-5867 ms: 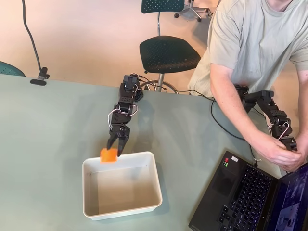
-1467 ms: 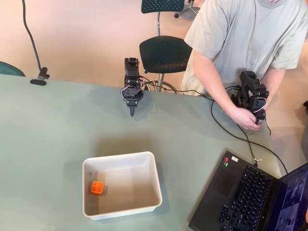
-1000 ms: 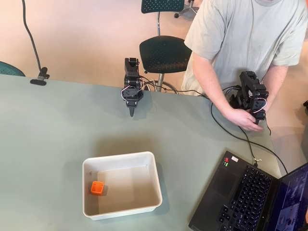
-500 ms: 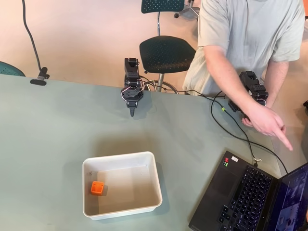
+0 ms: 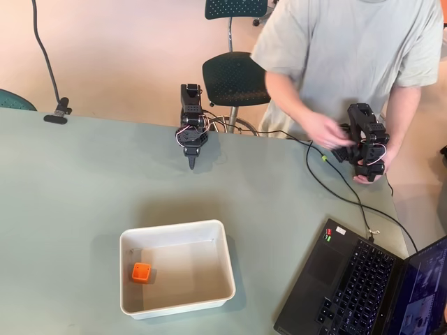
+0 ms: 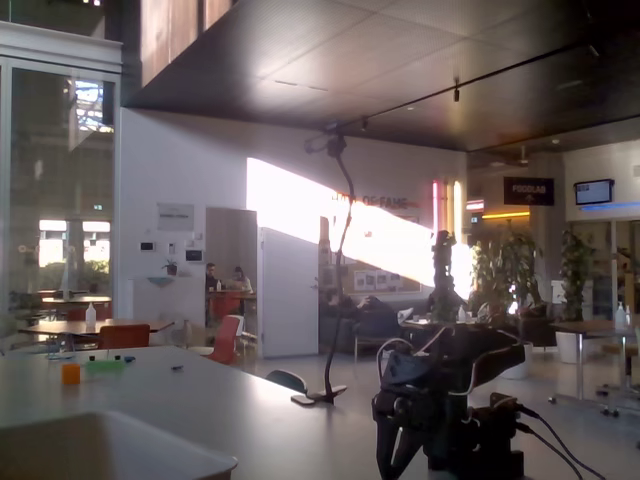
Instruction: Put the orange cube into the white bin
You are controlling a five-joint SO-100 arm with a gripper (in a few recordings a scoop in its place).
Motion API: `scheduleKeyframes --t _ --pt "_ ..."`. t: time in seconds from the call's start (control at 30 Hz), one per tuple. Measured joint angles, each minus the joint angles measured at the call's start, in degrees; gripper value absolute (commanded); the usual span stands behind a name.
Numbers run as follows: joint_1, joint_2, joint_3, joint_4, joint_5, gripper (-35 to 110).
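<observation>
One orange cube (image 5: 142,272) now sits inside the white bin (image 5: 223,246) at its 8 o'clock corner, released; gripper (image 5: 191,163) retracted to 12 o'clock, fingers together, so task looks done.

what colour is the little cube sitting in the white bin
Bright orange; the small cube shows best in the overhead view, inside the shallow white plastic bin.

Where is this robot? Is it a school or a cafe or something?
Probably a big shared hall, maybe in a campus or office building. The fixed view shows tables with red chairs, potted plants and glowing signs behind the grey-green table.
</observation>
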Motion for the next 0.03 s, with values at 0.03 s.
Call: scheduleKeyframes --t 0.03 --pt "0.0 0.0 0.0 0.0 0.0 1"
